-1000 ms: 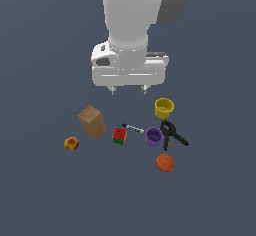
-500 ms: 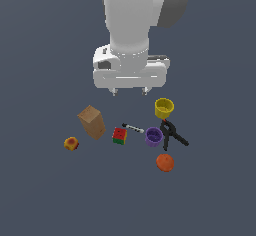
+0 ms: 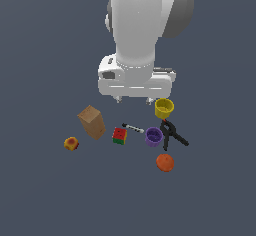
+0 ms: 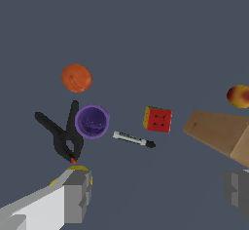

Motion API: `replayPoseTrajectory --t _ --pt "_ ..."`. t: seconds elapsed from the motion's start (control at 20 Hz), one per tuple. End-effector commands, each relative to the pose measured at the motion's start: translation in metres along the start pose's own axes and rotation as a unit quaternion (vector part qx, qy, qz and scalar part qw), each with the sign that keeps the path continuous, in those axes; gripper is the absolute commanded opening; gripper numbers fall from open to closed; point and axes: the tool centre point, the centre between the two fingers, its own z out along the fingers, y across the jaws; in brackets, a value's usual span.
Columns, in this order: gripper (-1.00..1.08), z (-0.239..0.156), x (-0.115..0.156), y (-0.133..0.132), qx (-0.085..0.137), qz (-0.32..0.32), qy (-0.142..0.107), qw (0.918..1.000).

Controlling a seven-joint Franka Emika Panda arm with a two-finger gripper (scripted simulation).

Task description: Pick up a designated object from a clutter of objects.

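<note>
The designated object, a smooth orange-red ball [image 3: 165, 162] [image 4: 76, 77], lies on the dark floor at the near edge of the clutter of objects, just beyond the purple cup [image 3: 153, 136] [image 4: 92, 122] and black clamp [image 3: 171, 134] [image 4: 61, 134]. My gripper [image 3: 134, 100] [image 4: 155, 190] hangs open and empty above the group, over the marker [image 3: 133, 128] [image 4: 133, 139] and well short of the ball. One fingertip [image 4: 73, 195] partly hides the yellow cup [image 3: 164, 108].
A red-green-yellow cube [image 3: 119, 135] [image 4: 157, 119] sits beside the marker. A tan box [image 3: 91, 122] [image 4: 219, 131] stands toward the exterior view's left, with a small yellow-red piece [image 3: 71, 143] [image 4: 238, 96] beyond it.
The arm has come down toward the clutter, its open fingers now lower over the objects. None of the objects has moved.
</note>
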Motion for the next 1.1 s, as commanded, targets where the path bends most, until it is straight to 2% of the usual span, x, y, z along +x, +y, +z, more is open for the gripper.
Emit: replayPoseTrajectory --t 0.0,0.5,1.05 --pt "1.0 0.007 0.008 -0.006 0.0 0.021 0.001 0.9998" --pt "1.0 0.043 0.044 -0.037 -0.001 0.124 0.005 0.9923" --pt "1.0 0.092 0.077 -0.075 -0.001 0.237 0.01 0.9714"
